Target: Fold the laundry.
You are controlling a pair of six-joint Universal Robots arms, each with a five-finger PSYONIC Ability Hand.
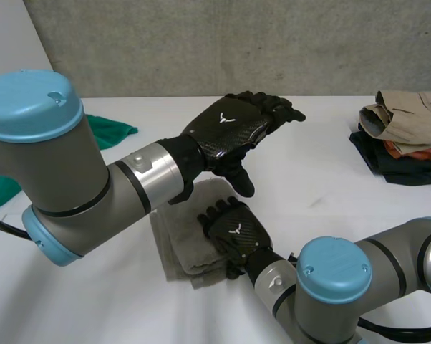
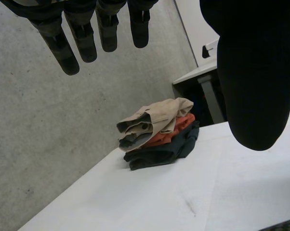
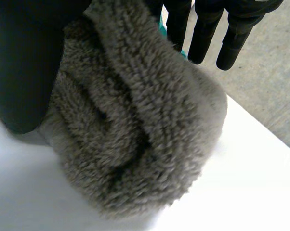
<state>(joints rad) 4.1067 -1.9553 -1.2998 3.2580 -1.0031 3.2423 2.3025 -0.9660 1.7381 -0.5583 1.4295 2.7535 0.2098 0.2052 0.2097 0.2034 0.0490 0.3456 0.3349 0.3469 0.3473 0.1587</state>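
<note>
A folded grey towel [image 1: 178, 240] lies on the white table [image 1: 330, 186] in front of me. My right hand [image 1: 235, 231] rests on the towel's right part, open. In the right wrist view the thick towel [image 3: 135, 125] bulges under the palm, with the thumb [image 3: 24, 62] on one side of it and the straight fingers [image 3: 203, 33] reaching past its far edge. My left hand [image 1: 228, 126] hovers open in the air above and behind the towel and holds nothing. Its straight fingers [image 2: 72, 45] point toward the stack of clothes.
A stack of folded clothes [image 1: 405, 140], beige over orange over dark, sits at the table's far right [image 2: 157, 134]. A green cloth [image 1: 109, 130] lies at the far left behind my left arm. A concrete wall [image 1: 237, 43] stands behind the table.
</note>
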